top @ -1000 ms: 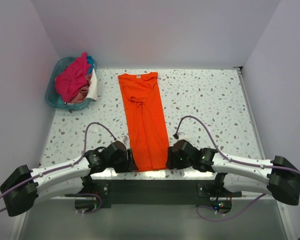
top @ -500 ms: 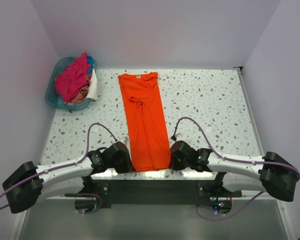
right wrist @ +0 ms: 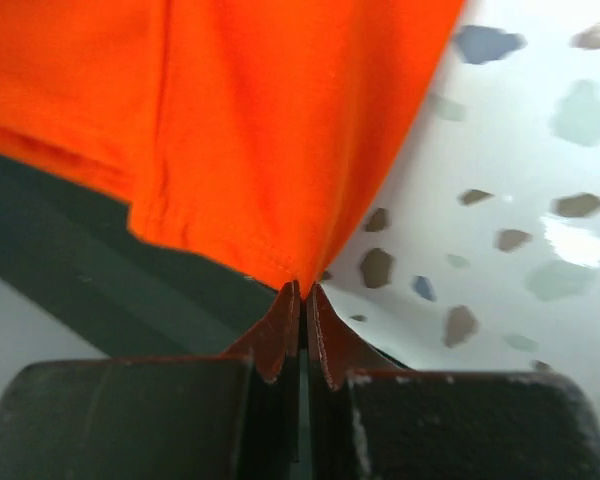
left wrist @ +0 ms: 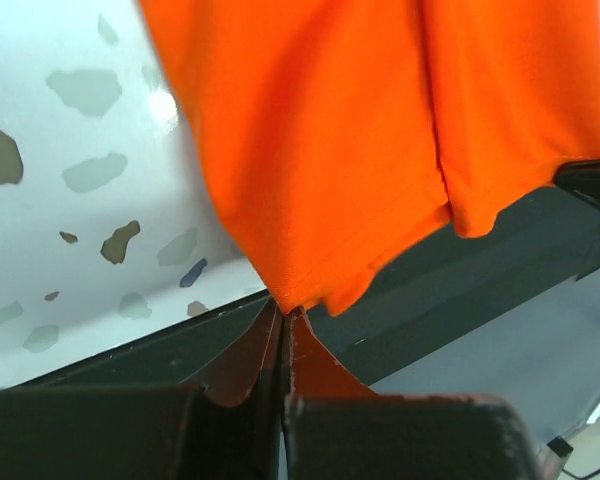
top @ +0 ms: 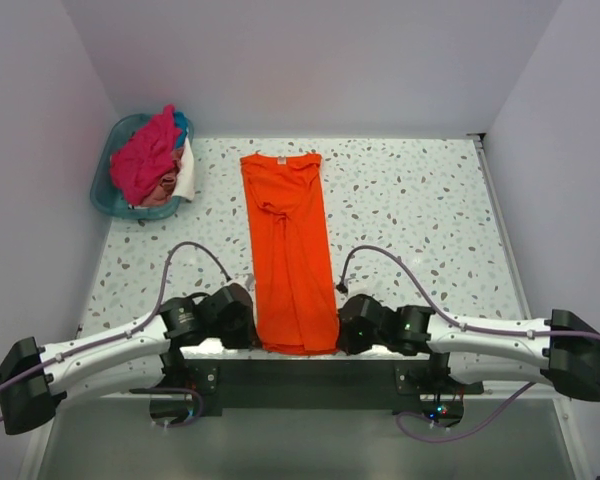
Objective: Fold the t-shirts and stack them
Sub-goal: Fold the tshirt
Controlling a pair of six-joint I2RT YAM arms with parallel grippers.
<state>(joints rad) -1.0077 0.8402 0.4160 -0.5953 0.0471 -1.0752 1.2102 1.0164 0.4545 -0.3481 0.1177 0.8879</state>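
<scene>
A bright orange t-shirt (top: 290, 250), folded into a long narrow strip, lies on the speckled table (top: 420, 220) with its neck at the far end. Its hem reaches past the near table edge. My left gripper (top: 254, 333) is shut on the hem's near left corner. The left wrist view shows the orange cloth (left wrist: 360, 130) pinched at the gripper's (left wrist: 283, 312) tips. My right gripper (top: 340, 333) is shut on the near right corner, and in the right wrist view the cloth (right wrist: 250, 110) runs into its closed tips (right wrist: 301, 292). More t-shirts sit far left: magenta (top: 145, 160), blue (top: 181, 125) and white (top: 187, 175).
A teal basket (top: 108, 200) at the far left corner holds the heaped shirts. White walls close in the table on three sides. The dark mounting frame (top: 310, 385) runs just below the near edge, under the hanging hem.
Both grippers have closed on the hem corners. The orange shirt has slid a little toward the near edge, and both arms have drawn back with it.
</scene>
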